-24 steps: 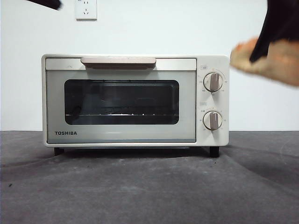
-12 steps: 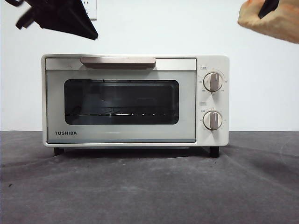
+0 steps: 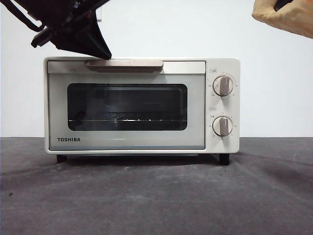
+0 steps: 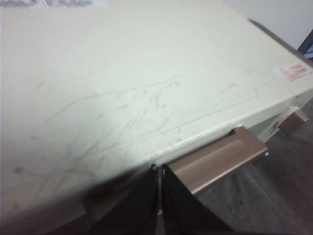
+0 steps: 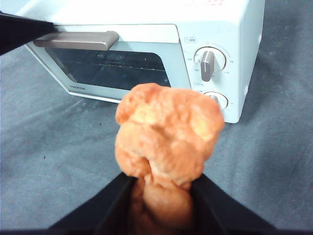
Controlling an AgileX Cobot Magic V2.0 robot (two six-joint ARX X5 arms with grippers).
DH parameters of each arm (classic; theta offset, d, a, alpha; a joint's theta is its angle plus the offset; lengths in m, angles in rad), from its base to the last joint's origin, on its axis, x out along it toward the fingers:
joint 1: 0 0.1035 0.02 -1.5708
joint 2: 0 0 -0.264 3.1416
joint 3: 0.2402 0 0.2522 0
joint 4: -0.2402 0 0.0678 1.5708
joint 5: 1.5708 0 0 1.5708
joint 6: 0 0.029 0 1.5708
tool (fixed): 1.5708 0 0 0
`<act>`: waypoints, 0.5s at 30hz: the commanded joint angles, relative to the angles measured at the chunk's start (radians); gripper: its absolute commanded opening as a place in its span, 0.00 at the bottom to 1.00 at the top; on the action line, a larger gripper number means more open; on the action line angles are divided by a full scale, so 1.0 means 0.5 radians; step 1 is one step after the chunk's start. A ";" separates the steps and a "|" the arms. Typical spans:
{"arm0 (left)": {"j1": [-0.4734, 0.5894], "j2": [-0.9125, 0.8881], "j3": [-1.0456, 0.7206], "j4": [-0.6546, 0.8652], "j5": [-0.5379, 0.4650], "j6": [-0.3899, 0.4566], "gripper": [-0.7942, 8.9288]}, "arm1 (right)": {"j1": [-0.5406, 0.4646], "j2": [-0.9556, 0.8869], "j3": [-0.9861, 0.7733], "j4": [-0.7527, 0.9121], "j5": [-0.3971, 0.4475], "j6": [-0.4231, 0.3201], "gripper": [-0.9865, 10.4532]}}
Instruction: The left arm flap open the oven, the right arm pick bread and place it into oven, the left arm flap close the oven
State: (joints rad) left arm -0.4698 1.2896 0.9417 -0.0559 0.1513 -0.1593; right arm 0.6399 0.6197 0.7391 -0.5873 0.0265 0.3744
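The TOSHIBA toaster oven [image 3: 142, 105] is closed, only its wire rack [image 3: 127, 120] inside. The left tool [image 4: 159, 172], clenched, touches the handle [image 3: 123, 63]; the right tool [image 5: 164, 183] clasps the bread loaf [image 5: 166, 137].

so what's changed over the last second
The left gripper came in from the top left corner and dropped to the oven handle, jaws nearly together. The right gripper, shut on the bread, rose toward the top right corner. The oven stayed closed and unmoved.

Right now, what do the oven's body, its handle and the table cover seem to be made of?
Oven body: likely painted metal, cream and smooth; fine scratches mark its top. Handle: probably matte beige plastic, moulded with a shallow recess. Table cover: dark grey cloth, with soft folds.
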 commanded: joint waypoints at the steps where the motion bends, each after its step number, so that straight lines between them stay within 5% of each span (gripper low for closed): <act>1: -0.019 0.043 0.038 0.049 -0.013 0.042 0.10 | 0.016 0.009 0.037 0.016 0.000 -0.002 0.21; 15: -0.053 0.156 0.038 -0.129 -0.012 0.065 0.10 | 0.016 0.009 0.037 -0.002 0.000 -0.002 0.21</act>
State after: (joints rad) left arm -0.4862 1.3304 0.9634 -0.0628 0.1505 -0.1429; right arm 0.6399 0.6197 0.7391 -0.5953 0.0265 0.3744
